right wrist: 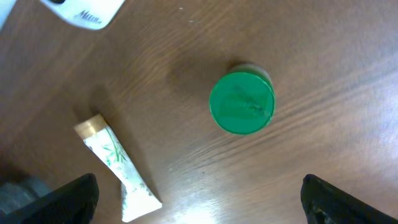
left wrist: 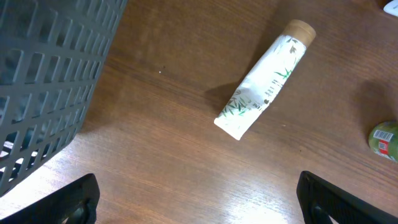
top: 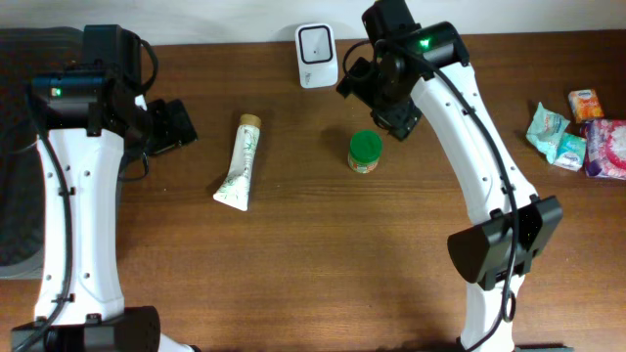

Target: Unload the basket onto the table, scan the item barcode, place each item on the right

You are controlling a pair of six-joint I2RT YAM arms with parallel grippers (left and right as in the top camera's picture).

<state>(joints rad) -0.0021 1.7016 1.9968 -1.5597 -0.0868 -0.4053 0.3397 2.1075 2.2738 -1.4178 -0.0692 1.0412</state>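
Two grippers: left gripper (top: 174,125) and right gripper (top: 394,119) spread wide, empty.
Jar (top: 365,151): round, smooth green lid, upright on brown wood table (top: 293,254), just beside right gripper, apart.

Cropped at right edge of left wrist view: jar (left wrist: 387,140). Cropped at top-left of right wrist view: barcode scanner (right wrist: 81,12).

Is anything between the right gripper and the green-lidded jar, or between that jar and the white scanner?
Nothing visible. The open right gripper hangs just by the green-lidded jar, and only bare table lies between the jar and the white scanner. The tube lies well aside.
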